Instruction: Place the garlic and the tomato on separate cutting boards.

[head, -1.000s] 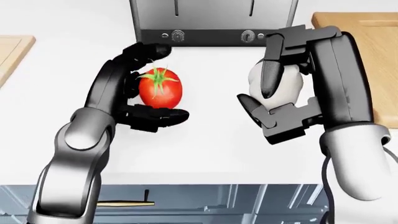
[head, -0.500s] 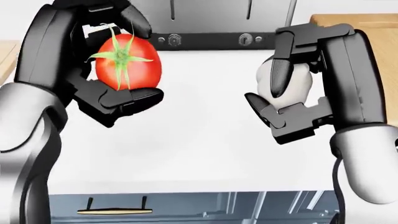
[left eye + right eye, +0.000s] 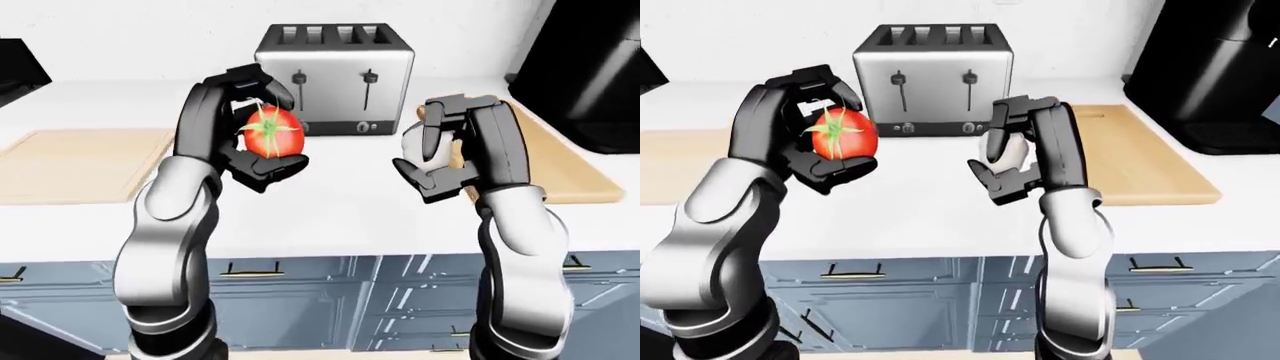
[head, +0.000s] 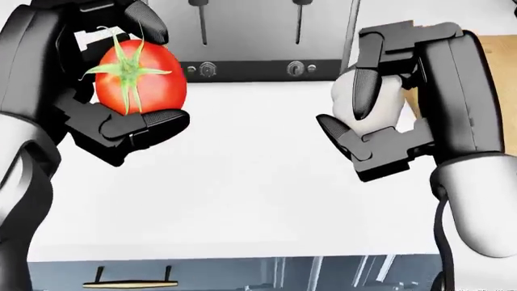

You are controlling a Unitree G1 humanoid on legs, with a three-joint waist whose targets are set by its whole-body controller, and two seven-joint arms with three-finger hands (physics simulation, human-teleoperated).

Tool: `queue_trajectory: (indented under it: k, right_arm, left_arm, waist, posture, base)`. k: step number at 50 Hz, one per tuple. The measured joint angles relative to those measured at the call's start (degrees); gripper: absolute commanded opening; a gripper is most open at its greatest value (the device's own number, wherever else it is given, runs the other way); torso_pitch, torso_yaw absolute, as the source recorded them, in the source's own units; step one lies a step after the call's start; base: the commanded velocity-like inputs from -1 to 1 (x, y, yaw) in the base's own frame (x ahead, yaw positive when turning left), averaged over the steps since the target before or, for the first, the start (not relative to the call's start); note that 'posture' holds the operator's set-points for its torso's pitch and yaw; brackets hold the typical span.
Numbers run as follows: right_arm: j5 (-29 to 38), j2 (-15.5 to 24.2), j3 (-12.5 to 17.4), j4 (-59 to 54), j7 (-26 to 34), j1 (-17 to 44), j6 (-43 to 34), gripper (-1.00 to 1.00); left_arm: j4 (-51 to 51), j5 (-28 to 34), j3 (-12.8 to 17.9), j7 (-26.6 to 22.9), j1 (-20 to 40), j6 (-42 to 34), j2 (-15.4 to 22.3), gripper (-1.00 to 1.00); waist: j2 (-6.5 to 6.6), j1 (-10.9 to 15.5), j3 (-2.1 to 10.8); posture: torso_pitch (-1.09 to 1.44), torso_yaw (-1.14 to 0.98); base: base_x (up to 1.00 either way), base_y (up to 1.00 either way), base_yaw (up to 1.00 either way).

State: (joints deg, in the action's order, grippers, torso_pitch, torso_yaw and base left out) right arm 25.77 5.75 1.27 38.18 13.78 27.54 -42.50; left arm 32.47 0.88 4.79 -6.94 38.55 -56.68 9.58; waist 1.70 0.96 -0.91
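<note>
Boards: pale wooden cutting board at left and tan wooden cutting board at right, both bare.
Tabletop: white tabletop open between them.
Left hand: fingers wrapped round the round red tomato, raised.
Right hand: seemingly clamped on the white garlic bulb, aloft beside the tan board.

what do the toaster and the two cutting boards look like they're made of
Toaster: looks like brushed metal, a silvery sheen on its sides with a dark band along the base; being a render, it could equally be metallic-look plastic.
Left cutting board and right cutting board: look like pale wood, matte tan with a faint grain and no gloss.
</note>
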Motion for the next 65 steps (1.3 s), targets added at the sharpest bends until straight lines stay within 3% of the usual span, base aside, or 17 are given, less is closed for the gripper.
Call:
queue_trajectory:
  k: [3,5,6,9,18,20,23,27,31,33,37,42,56,60,63,65]
  right_arm:
    - [-0.1,0.0,0.0,-0.2,-0.4,0.0,0.5,-1.00]
    - [-0.2,-0.1,-0.2,-0.4,-0.6,-0.1,0.7,-1.00]
    - [-0.2,0.2,0.0,-0.6,-0.6,-0.4,0.8,-1.00]
    - [0.0,0.3,1.2,-1.4,-0.9,-1.2,0.2,-1.00]
    - [-0.3,0.1,0.2,-0.6,-1.0,-0.2,0.6,-1.00]
    - [-0.4,-0.4,-0.7,-0.7,-0.8,-0.8,0.5,-1.00]
    - [-0.8,-0.4,-1.0,-1.8,-0.3,-0.9,0.0,-1.00]
    - [-0.2,-0.3,-0.6,-0.4,-0.5,0.2,0.0,-1.00]
    - [-0.1,-0.1,-0.8,-0.4,-0.4,0.7,0.4,-1.00]
    - [0.1,0.1,0.2,-1.2,-0.5,-0.1,0.4,-1.00]
    - [0.5,-0.2,-0.2,-1.6,-0.6,0.3,-0.1,-1.00]
    - [0.5,-0.3,-0.3,-1.5,-0.5,0.5,0.6,-1.00]
    - [1.0,0.0,-0.6,-5.8,0.1,4.5,0.8,-1.00]
    - [0.9,0.8,0.3,-9.4,0.2,7.6,1.0,-1.00]
    - [0.3,1.6,1.0,-13.3,-0.4,10.0,2.3,-1.00]
    - [-0.3,1.9,1.3,-16.0,-1.0,10.7,3.4,-1.00]
  left_arm:
    - [-0.2,-0.3,0.0,0.0,-0.4,1.3,-0.1,-1.00]
    - [-0.8,-0.4,0.2,0.0,-0.7,1.7,0.0,-1.00]
    - [-1.0,-0.4,0.0,0.1,-0.9,1.7,-0.4,-1.00]
    - [-1.8,-0.9,-1.5,-0.3,-1.8,1.2,-0.8,-1.00]
    - [-0.6,-0.4,-0.9,-0.2,-1.5,2.5,-0.6,-1.00]
    - [-0.8,-0.3,-0.4,-0.2,-2.5,2.7,-0.5,-1.00]
    - [-2.3,0.1,-0.1,-0.1,-3.0,2.0,-0.5,-1.00]
    - [-1.1,0.1,-0.1,-0.1,-2.4,2.4,-0.4,-1.00]
    - [-1.0,0.1,-0.2,-0.1,-2.2,3.0,-0.7,-1.00]
    - [-1.9,-0.3,-1.6,-0.4,-2.9,3.5,-1.3,-1.00]
    - [-2.8,-0.8,-1.4,-1.0,-3.5,3.2,-1.1,-1.00]
    - [-1.0,-0.7,-0.4,-0.6,-2.9,3.5,-0.8,-1.00]
    - [-1.4,-2.3,0.7,-0.2,-4.7,4.3,-0.1,-1.00]
    - [-1.0,-2.9,0.8,-0.2,-4.9,4.7,0.1,-1.00]
    - [-1.0,-3.3,0.9,-0.1,-5.1,5.1,0.4,-1.00]
    - [-1.3,-3.5,1.2,-0.2,-5.6,5.6,0.7,-1.00]
  waist:
    - [-2.20,0.5,-0.69]
    - [-4.79,0.5,-0.55]
    - [-4.93,0.0,-0.52]
    - [-4.43,-0.6,-1.31]
    - [1.87,0.4,-1.80]
    - [1.34,1.2,-2.13]
    - [1.86,0.8,-0.73]
    - [-0.78,0.9,-0.88]
    - [-5.18,0.5,-0.25]
    - [-4.49,-0.2,-1.01]
    - [-4.57,-0.6,-2.06]
    - [-3.81,-1.0,-2.18]
    - [-3.23,-1.9,-2.34]
    - [-2.26,-2.1,-2.50]
    - [-0.14,-2.5,-1.84]
    - [-0.55,-2.2,-1.82]
  posture:
    - [0.00,0.00]
    - [0.00,0.00]
    - [0.00,0.00]
    - [0.00,0.00]
    - [0.00,0.00]
    - [0.00,0.00]
    - [0.00,0.00]
    - [0.00,0.00]
    - [0.00,0.00]
    - [0.00,0.00]
    - [0.00,0.00]
    - [0.00,0.00]
    - [0.00,0.00]
    - [0.00,0.00]
    - [0.00,0.00]
    - [0.00,0.00]
  base:
    - [0.00,-0.42,0.00]
    - [0.00,-0.43,0.00]
    - [0.00,-0.42,0.00]
    - [0.00,-0.42,0.00]
    - [0.00,-0.48,0.00]
    - [0.00,-0.55,0.00]
    - [0.00,-0.55,0.00]
    - [0.00,-0.55,0.00]
    - [0.00,-0.55,0.00]
    - [0.00,-0.27,0.00]
    - [0.00,0.00,0.00]
    - [0.00,0.00,0.00]
    - [0.00,0.00,0.00]
    - [0.00,0.00,0.00]
    - [0.00,0.00,0.00]
    - [0.00,0.00,0.00]
